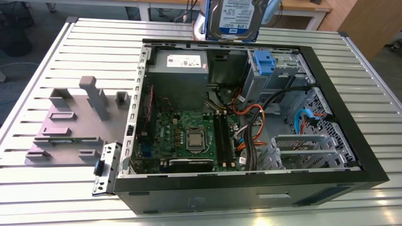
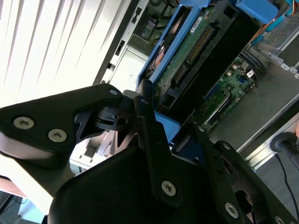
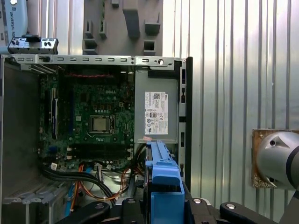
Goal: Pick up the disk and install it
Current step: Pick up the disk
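Observation:
The disk (image 1: 234, 19), a silver drive with a white-and-blue label in a blue carrier, hangs upright in the air above the far rim of the open computer case (image 1: 351, 155). It is above and just behind the grey drive cage (image 1: 284, 75) with its blue latch (image 1: 264, 63). In the second wrist view my gripper (image 2: 161, 123) is shut on the carrier's blue edge, and the disk's green circuit-board side (image 2: 196, 51) faces the camera. In the first wrist view the carrier (image 3: 161, 177) stands edge-on between the black fingers (image 3: 131, 207), over the case interior.
Inside the case lie the green motherboard (image 1: 188, 136), the grey power supply (image 1: 179, 63) with a white sticker, and orange and black cables (image 1: 254, 117). A grey fixture block (image 1: 69, 122) sits on the slatted metal table (image 1: 94, 47) at the exterior view's left.

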`<action>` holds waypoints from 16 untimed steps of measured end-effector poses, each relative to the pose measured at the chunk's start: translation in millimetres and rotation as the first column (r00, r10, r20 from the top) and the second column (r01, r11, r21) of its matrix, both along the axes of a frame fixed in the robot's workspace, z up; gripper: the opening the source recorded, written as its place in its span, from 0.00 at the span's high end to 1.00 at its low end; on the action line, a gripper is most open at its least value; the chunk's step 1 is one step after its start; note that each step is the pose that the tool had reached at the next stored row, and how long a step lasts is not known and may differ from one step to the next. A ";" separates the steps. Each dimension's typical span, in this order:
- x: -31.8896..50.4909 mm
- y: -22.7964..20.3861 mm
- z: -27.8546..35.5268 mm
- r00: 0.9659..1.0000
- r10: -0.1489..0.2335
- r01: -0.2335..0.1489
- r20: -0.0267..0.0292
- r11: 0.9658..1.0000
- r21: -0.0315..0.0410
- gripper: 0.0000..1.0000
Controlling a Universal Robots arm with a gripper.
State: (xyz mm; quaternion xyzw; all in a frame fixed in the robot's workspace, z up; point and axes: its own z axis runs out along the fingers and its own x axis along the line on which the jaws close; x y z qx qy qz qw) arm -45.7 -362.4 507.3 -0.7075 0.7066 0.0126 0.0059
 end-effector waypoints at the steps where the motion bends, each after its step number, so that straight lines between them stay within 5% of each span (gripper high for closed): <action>1: 0.4 0.0 0.0 1.000 0.000 0.000 0.000 1.000 0.000 0.63; 16: 6.1 0.0 0.0 1.000 0.000 0.000 0.000 1.000 0.000 0.63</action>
